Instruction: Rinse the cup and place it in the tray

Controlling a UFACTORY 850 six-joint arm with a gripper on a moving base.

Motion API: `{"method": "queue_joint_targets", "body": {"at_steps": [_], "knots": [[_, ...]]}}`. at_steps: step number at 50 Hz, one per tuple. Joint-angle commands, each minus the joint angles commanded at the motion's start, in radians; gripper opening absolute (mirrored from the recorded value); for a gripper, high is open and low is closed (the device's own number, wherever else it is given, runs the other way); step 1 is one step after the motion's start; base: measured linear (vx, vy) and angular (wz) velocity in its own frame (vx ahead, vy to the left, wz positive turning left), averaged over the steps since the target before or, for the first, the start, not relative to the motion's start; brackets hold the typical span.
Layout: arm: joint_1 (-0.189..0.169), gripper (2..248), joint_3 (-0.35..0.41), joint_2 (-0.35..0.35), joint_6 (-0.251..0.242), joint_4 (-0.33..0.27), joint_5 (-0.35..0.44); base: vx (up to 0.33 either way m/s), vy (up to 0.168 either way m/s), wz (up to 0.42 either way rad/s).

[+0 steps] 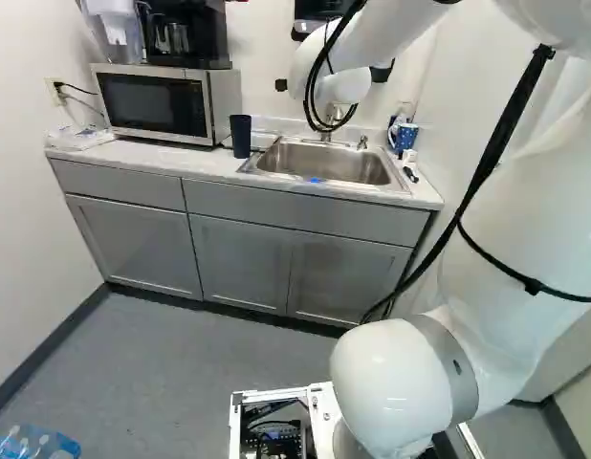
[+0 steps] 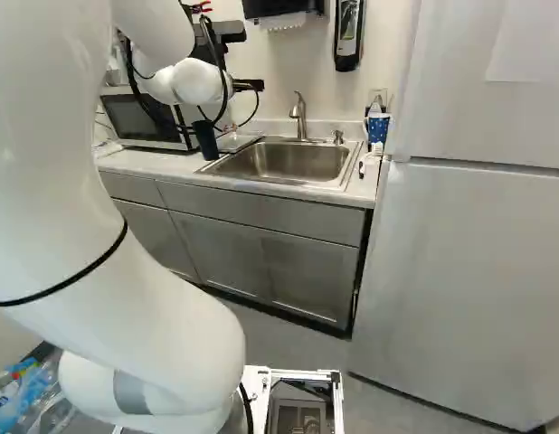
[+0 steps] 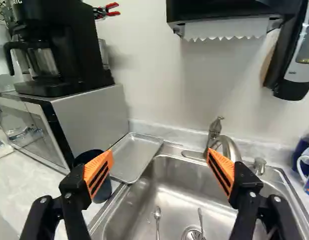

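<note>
The dark blue cup [image 1: 240, 136], tall and plain, stands upright on the tabletop [image 3: 29, 180] between the microwave [image 3: 94, 117] and the sink [image 2: 288, 163], just beside the metal tray [image 3: 137, 155]. The fingers [image 3: 222, 170], spread wide and holding nothing, partly hide it. Utensils [image 3: 157, 215] lie in the sink.

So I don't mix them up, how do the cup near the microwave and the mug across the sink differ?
The cup is plain and dark, while the mug is blue with light spots. The cup shows no handle; the mug has one. Both stand upright beside the sink.
</note>
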State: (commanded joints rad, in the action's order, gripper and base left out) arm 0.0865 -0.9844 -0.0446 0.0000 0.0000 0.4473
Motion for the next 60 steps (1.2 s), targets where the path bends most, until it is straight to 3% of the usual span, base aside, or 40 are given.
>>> {"method": "queue_joint_targets", "body": {"at_steps": [36, 60], "knots": [[0.000, 247, 0.000, 0.000, 0.000, 0.000, 0.000, 0.101, -0.059, 0.160], [0.000, 247, 0.000, 0.000, 0.000, 0.000, 0.000, 0.083, -0.057, -0.004]]}}
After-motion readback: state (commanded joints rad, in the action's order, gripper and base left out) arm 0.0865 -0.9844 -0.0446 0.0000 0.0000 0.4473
